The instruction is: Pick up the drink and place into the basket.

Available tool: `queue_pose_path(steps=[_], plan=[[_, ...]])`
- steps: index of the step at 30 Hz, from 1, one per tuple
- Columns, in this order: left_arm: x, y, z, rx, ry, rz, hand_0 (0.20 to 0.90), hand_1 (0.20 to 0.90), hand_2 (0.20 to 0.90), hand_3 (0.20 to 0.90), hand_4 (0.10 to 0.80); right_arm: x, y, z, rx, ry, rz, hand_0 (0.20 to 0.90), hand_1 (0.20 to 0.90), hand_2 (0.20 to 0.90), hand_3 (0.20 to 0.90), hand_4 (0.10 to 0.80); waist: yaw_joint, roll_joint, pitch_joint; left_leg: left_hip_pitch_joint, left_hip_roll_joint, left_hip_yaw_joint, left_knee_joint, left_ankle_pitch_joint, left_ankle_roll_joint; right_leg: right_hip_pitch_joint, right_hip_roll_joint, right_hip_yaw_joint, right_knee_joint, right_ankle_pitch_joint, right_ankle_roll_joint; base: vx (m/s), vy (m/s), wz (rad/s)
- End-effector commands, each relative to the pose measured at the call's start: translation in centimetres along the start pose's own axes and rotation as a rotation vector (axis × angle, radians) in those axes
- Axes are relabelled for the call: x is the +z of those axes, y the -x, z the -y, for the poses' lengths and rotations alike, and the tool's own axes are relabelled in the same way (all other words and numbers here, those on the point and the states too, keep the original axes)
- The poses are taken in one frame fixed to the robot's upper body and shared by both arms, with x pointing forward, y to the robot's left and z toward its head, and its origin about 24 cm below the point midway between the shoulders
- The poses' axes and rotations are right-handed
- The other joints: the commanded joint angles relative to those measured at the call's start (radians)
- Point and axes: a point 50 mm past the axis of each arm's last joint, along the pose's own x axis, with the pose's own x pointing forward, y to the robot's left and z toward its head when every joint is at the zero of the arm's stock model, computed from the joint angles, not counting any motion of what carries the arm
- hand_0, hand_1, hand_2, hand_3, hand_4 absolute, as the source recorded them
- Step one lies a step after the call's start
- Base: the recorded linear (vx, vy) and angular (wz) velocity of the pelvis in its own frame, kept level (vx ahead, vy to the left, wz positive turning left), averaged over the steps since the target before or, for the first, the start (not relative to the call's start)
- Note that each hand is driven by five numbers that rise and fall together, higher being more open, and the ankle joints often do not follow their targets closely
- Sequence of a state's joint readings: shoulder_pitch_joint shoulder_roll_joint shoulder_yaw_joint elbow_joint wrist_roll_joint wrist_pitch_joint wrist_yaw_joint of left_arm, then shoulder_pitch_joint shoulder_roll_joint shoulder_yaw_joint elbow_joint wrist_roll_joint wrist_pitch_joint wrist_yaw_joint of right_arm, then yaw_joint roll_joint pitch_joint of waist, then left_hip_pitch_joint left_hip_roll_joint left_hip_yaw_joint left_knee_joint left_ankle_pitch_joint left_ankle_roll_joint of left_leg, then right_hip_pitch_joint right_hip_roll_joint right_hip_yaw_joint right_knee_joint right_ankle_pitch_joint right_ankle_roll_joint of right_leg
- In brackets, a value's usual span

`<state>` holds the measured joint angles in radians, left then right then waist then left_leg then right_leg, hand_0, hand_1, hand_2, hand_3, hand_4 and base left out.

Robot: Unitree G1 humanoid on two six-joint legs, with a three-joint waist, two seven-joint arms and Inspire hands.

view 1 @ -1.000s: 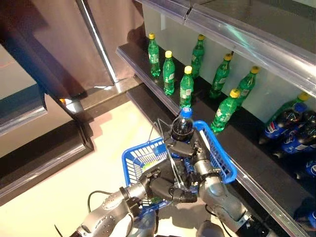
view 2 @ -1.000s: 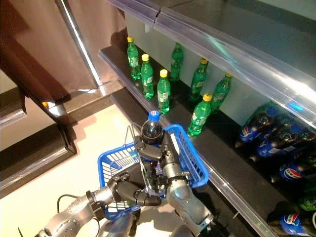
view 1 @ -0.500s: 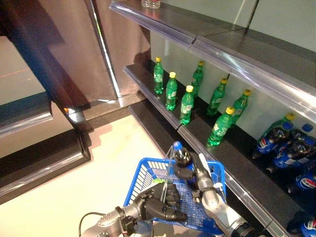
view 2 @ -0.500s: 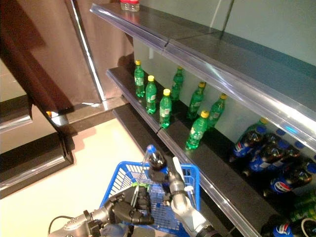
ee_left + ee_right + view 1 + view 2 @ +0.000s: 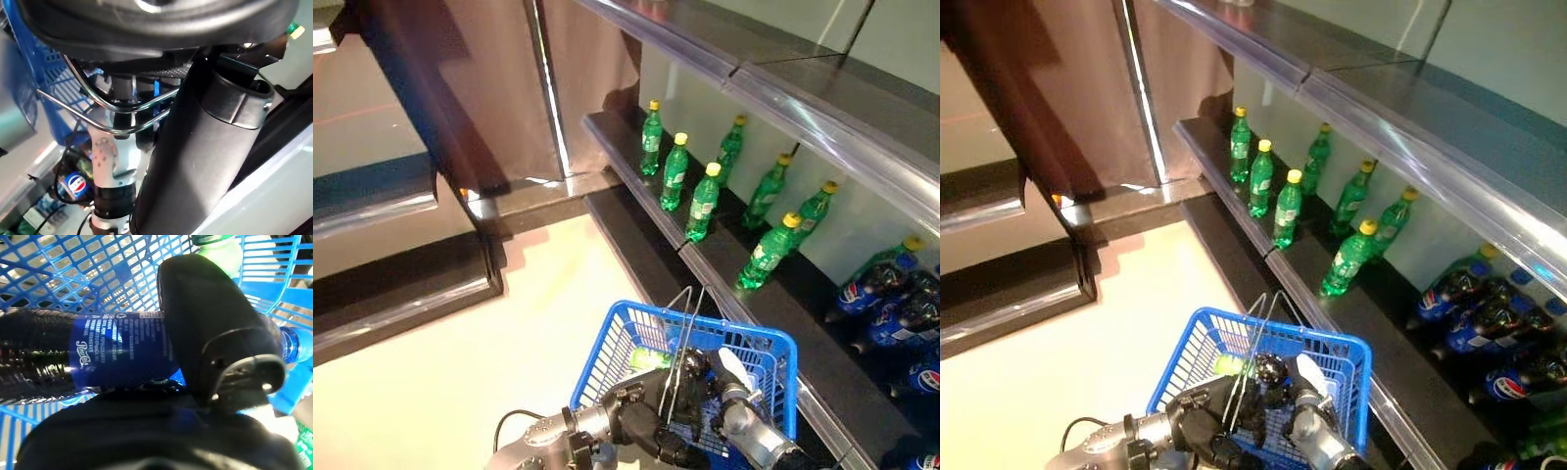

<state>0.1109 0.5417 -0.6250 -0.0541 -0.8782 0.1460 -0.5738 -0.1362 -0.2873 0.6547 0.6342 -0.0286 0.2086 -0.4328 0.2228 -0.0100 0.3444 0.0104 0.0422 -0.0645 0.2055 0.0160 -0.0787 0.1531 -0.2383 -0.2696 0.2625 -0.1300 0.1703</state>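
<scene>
The drink is a dark cola bottle [image 5: 98, 357] with a blue label and blue cap, lying on its side inside the blue mesh basket [image 5: 773, 338]. My right hand [image 5: 736, 416] is down in the basket, thumb [image 5: 205, 333] and fingers curled round the bottle. In the eye views the bottle [image 5: 692, 366] shows as a dark shape just past that hand. My left hand [image 5: 641, 431] is at the basket's near side, shut on the wire handles [image 5: 683, 343]. A green bottle [image 5: 651, 357] also lies in the basket.
A dark shelf [image 5: 636, 166] runs along the right with several green bottles [image 5: 703, 201] standing on it. Cola bottles [image 5: 891, 294] are stacked further right. A second shelf edge [image 5: 783, 88] juts out above. Pale floor [image 5: 509, 333] lies to the left of the basket.
My right hand has come down with the cola bottle from above the basket's rim into the basket. The left hand has kept hold of the handles. The camera has shifted.
</scene>
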Motion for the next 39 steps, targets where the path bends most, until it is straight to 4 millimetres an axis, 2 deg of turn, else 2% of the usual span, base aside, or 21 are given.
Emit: queue_pose_path(steps=[1, 7, 11, 12, 19, 27, 39], plan=[[9.2, -2.3, 8.9, -0.564, -0.226, 0.428, 0.3, 0.3, 0.3, 0.2, 0.1, 6.2, -1.4, 2.1, -0.085, -0.05, 0.252, 0.3, 0.3, 0.3, 0.2, 0.1, 0.019, -0.002, -0.051, -0.034, -0.018, -0.025, 0.125, -0.061, 0.013, -0.106, 0.009, 0.027, -0.033, 0.213, 0.089, -0.024, -0.073, 0.01], [10.0, -2.2, 9.4, -0.635, -0.17, 0.404, 0.3, 0.3, 0.3, 0.2, 0.1, 7.6, -1.5, 0.8, -0.011, 0.03, 0.311, 0.3, 0.3, 0.3, 0.2, 0.1, 0.04, -0.021, -0.046, -0.047, -0.009, -0.033, 0.128, -0.065, 0.013, -0.113, 0.023, 0.029, -0.042, 0.219, 0.092, -0.013, -0.09, 0.03], [10.8, -2.5, 10.2, -0.726, -0.144, 0.395, 0.3, 0.3, 0.3, 0.2, 0.1, 8.6, -1.8, -1.0, 0.137, 0.162, 0.306, 0.3, 0.3, 0.3, 0.2, 0.1, 0.059, -0.031, -0.039, -0.061, -0.009, -0.041, 0.125, -0.065, 0.011, -0.122, 0.029, 0.024, -0.046, 0.221, 0.092, -0.03, -0.064, 0.1], [11.1, -2.7, 10.4, -0.741, -0.144, 0.389, 0.3, 0.3, 0.3, 0.2, 0.1, 8.8, -1.8, -2.0, 0.217, 0.218, 0.287, 0.3, 0.3, 0.3, 0.2, 0.1, 0.068, -0.035, -0.035, -0.068, -0.009, -0.045, 0.125, -0.064, 0.01, -0.127, 0.031, 0.022, -0.045, 0.221, 0.092, -0.033, -0.057, 0.17], [11.7, -3.4, 11.3, -0.805, -0.139, 0.365, 0.3, 0.3, 0.3, 0.2, 0.1, 8.8, -1.8, -4.7, 0.46, 0.323, 0.187, 0.3, 0.3, 0.3, 0.2, 0.1, 0.098, -0.05, -0.02, -0.088, -0.012, -0.061, 0.116, -0.061, 0.01, -0.136, 0.035, 0.011, -0.055, 0.225, 0.091, -0.03, -0.047, 0.09], [11.3, -4.3, 12.2, -0.819, -0.117, 0.322, 0.3, 0.3, 0.3, 0.2, 0.1, 7.0, -0.3, -7.8, 0.848, 0.38, -0.001, 0.3, 0.3, 0.3, 0.2, 0.1, 0.131, -0.07, -0.03, -0.074, -0.011, -0.078, 0.089, -0.057, 0.008, -0.119, 0.041, -0.004, -0.074, 0.225, 0.088, 0.058, -0.024, 0.06], [10.8, -5.0, 12.8, -0.825, -0.072, 0.325, 0.3, 0.3, 0.3, 0.2, 0.1, 4.8, 0.4, -8.8, 0.88, 0.345, -0.101, 0.3, 0.3, 0.3, 0.2, 0.1, 0.14, -0.068, -0.057, -0.046, -0.008, -0.083, 0.063, -0.05, 0.007, -0.105, 0.049, -0.004, -0.078, 0.221, 0.089, 0.045, 0.013, 0.04]])
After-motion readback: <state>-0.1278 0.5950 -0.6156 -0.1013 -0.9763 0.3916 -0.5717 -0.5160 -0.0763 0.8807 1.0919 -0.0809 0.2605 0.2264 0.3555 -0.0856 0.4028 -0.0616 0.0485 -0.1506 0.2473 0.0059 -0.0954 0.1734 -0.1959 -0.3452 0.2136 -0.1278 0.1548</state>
